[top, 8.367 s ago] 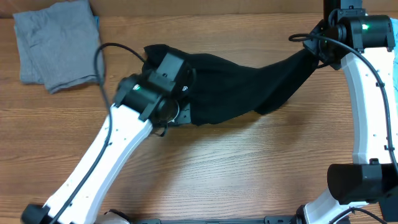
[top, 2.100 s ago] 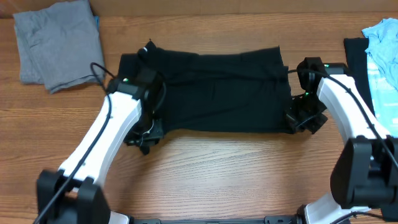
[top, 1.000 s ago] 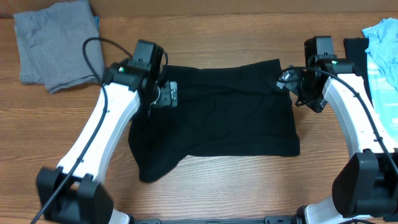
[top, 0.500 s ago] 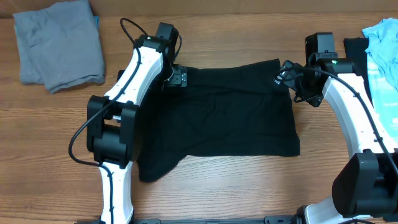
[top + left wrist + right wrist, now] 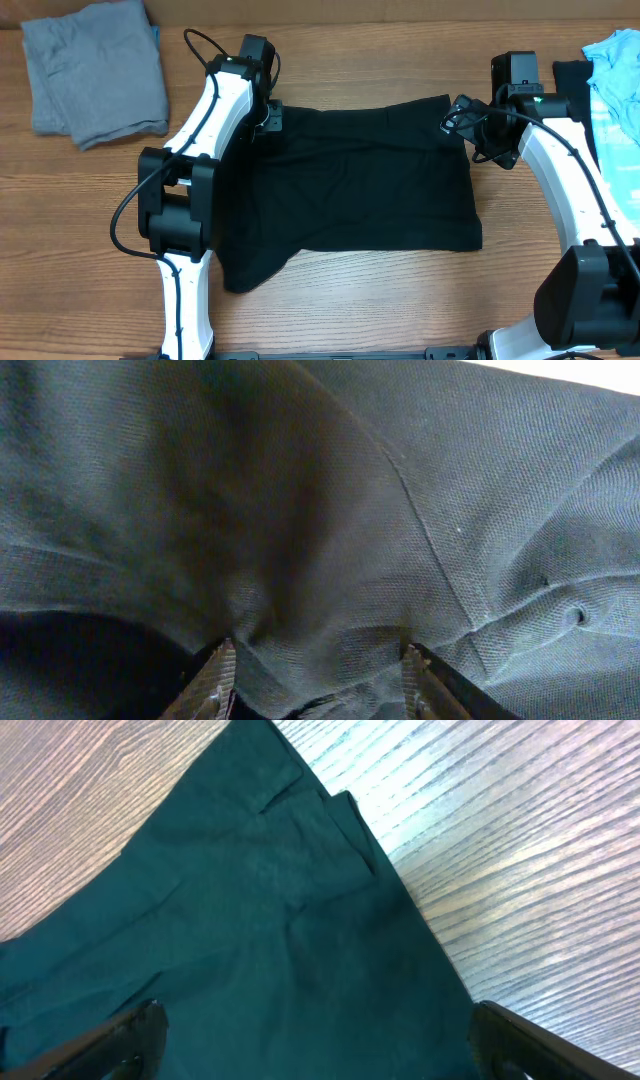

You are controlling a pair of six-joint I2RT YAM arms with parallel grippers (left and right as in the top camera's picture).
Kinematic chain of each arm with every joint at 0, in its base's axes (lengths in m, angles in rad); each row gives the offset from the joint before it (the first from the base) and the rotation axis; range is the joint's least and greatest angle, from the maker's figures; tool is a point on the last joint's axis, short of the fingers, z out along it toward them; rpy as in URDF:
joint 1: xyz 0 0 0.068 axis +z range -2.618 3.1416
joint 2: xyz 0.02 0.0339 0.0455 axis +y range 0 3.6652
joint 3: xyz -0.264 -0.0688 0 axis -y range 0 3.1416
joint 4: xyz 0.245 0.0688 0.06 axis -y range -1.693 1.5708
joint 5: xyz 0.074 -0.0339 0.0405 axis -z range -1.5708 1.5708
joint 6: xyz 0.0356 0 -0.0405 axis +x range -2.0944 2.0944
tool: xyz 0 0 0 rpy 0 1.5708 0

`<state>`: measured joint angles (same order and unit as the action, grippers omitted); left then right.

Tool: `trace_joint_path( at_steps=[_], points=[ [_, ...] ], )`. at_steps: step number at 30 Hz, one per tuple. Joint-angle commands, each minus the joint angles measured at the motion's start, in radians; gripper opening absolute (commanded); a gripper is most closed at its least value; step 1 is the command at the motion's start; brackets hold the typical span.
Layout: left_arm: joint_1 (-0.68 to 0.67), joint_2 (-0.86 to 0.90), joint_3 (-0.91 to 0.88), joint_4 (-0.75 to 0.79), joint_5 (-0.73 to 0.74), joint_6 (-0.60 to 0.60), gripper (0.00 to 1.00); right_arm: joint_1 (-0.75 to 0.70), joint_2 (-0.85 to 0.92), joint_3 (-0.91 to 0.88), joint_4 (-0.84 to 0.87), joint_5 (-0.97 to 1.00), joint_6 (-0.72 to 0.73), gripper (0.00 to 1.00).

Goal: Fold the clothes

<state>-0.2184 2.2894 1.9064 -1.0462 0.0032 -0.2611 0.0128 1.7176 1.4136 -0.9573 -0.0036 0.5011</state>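
Left pincer [image 5: 318, 678] is straddling a T-shirt [image 5: 360, 190] bunch (grip unclear); right pincer [image 5: 452, 117] is gaping, needing a deeper hem bite.

Bare table [image 5: 380, 310] lies open in front of the black T-shirt [image 5: 370, 180] and along its far edge. The left arm [image 5: 215, 110] stretches up the shirt's left side and the right arm [image 5: 565, 180] flanks its right, barring both. A grey folded garment [image 5: 95, 70] fills the far left corner, a light blue garment [image 5: 615, 70] the far right.
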Motion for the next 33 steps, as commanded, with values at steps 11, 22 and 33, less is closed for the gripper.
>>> trace_joint_path(
  at_steps=[11, 22, 33],
  points=[
    [0.0, 0.013, 0.019, -0.007, 0.073, 0.03, 0.24, -0.003, 0.019, 0.007, 0.069, 0.006, -0.005, 1.0],
    [0.005, 0.012, 0.037, 0.014, 0.038, 0.048, 0.04, -0.003, 0.143, 0.007, 0.158, 0.009, -0.004, 1.0],
    [0.011, 0.019, 0.092, -0.047, 0.03, 0.076, 0.31, -0.003, 0.148, 0.007, 0.175, 0.009, -0.004, 1.0]
  ],
)
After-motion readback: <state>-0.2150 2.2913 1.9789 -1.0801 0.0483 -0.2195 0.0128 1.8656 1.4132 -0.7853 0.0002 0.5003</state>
